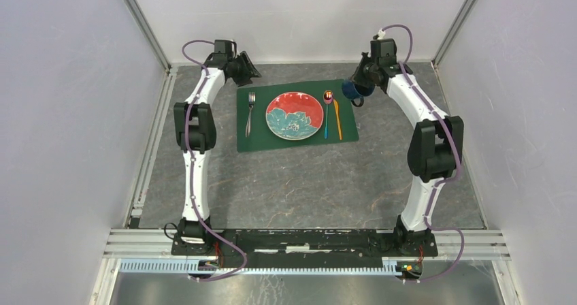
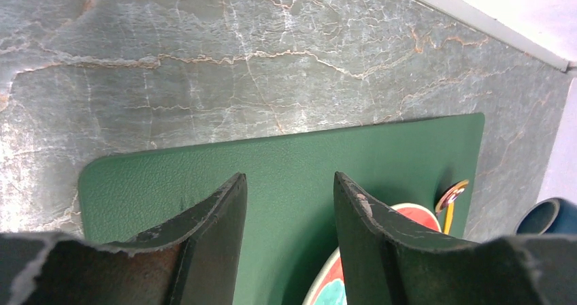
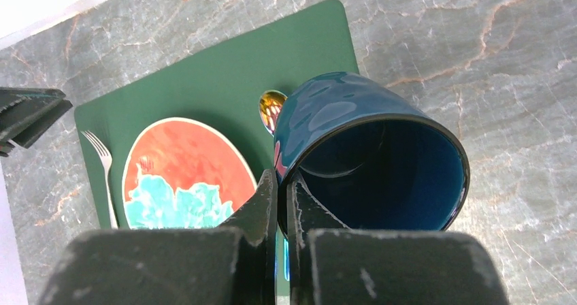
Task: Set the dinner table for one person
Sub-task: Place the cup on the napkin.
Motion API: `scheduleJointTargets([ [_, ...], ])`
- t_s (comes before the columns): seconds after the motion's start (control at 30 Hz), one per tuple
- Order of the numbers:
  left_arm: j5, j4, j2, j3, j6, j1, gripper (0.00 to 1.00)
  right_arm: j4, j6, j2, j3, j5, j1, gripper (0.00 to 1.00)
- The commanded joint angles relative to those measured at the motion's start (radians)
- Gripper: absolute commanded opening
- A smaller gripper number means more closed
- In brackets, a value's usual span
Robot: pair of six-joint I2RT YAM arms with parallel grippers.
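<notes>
Across the whole floor of the overhead view: dinner table [image 1: 306, 182], dark grey stone-look with pale and reddish veins, both arm bases bolted along its near edge. Toward its far edge, dark green placemat [image 1: 348, 133], lying flat. On the placemat's middle, round plate [image 1: 294, 115], red above, teal flower below. Left of the plate, silver fork [image 1: 250, 112]. Right of the plate, spoon [image 1: 327, 111] with a shiny bowl, and just beside it an orange utensil [image 1: 337, 120]. Over the placemat's far left corner, left gripper [image 2: 289, 179], jaws partly apart, nothing between them. By the far right corner, right gripper [image 3: 280, 182], fingers pinched almost together on the wall of a dark blue mug [image 3: 371, 155]. Mug tipped on its side, mouth toward the wrist camera, partly hiding the spoon's bowl. Held clear of the surface.
</notes>
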Motion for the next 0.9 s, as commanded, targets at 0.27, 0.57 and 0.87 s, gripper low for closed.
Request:
scheduleJointTargets([
  [0.27,0.018,0.046,-0.217,-0.158,0.110,0.009,0.57,0.130,0.035,0.170,0.222,-0.009,0.003,0.00],
  [0.57,0.028,0.015,-0.257,-0.195,0.149,0.057,0.57,0.258,0.063,0.196,0.155,0.003,0.005,0.00],
  [0.87,0.043,0.025,-0.295,-0.257,0.147,0.081,0.57,0.301,0.061,0.239,0.166,0.001,0.017,0.00],
])
